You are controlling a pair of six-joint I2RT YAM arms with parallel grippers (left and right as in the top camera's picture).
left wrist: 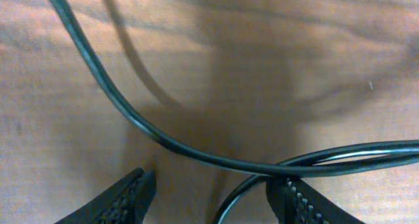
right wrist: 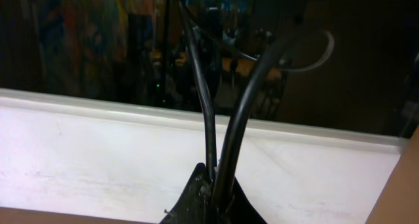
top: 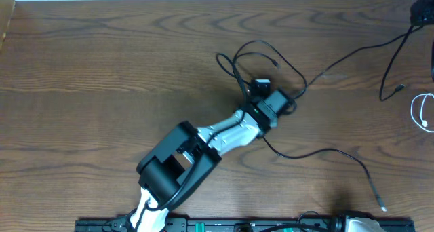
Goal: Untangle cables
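Thin black cables (top: 252,50) lie in loose loops on the wooden table; one strand (top: 325,151) trails to a plug at the front right. My left gripper (top: 262,88) is open, low over the loops. In the left wrist view its fingers (left wrist: 216,194) straddle crossing black strands (left wrist: 131,112), and one strand touches the right finger. My right gripper (top: 422,11) is at the far right corner. In the right wrist view it (right wrist: 213,185) is shut on two black cable strands (right wrist: 243,99) that rise from the jaws. A white cable (top: 419,113) lies at the right edge.
The left arm (top: 196,147) stretches from the front edge to the table's middle. A black strand (top: 359,50) runs from the loops to the far right corner. The table's far edge and a white surface (right wrist: 98,145) show past the right gripper.
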